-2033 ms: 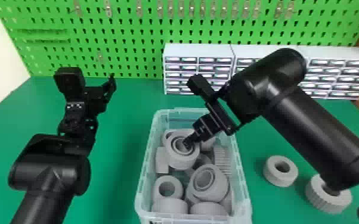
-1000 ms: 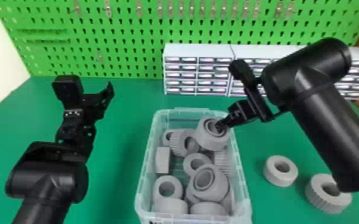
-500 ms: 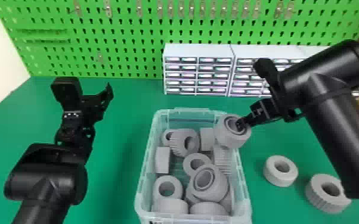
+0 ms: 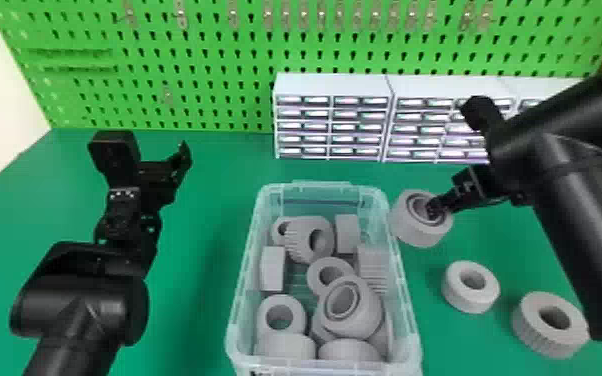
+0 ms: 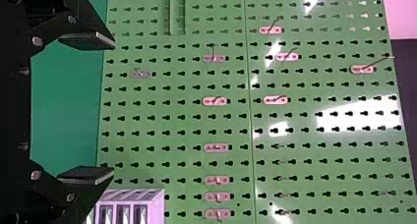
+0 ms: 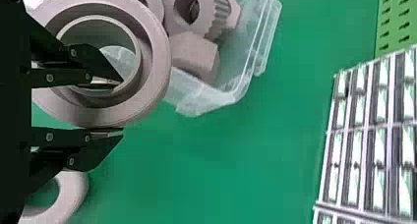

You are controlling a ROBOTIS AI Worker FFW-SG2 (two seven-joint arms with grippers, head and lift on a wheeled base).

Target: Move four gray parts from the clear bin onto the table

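One gray ring (image 4: 417, 235) is pinched by its wall in the right claw (image 4: 432, 207), just beside the clear bin (image 4: 238, 349). Two loose rings (image 4: 470, 301) are seen on the counter (image 4: 205, 300); more gray parts (image 4: 367, 325) are held in the bin. The left claw (image 4: 182, 156) is spread.

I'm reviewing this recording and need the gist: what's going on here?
The robot's right gripper holds a thick gray ring-shaped part by its wall, one finger inside the hole, just past the right side of the clear plastic bin. A smooth gray ring and a ribbed gray ring lie on the green table right of the bin; more gray parts are inside it. The left gripper waits open, left of the bin.
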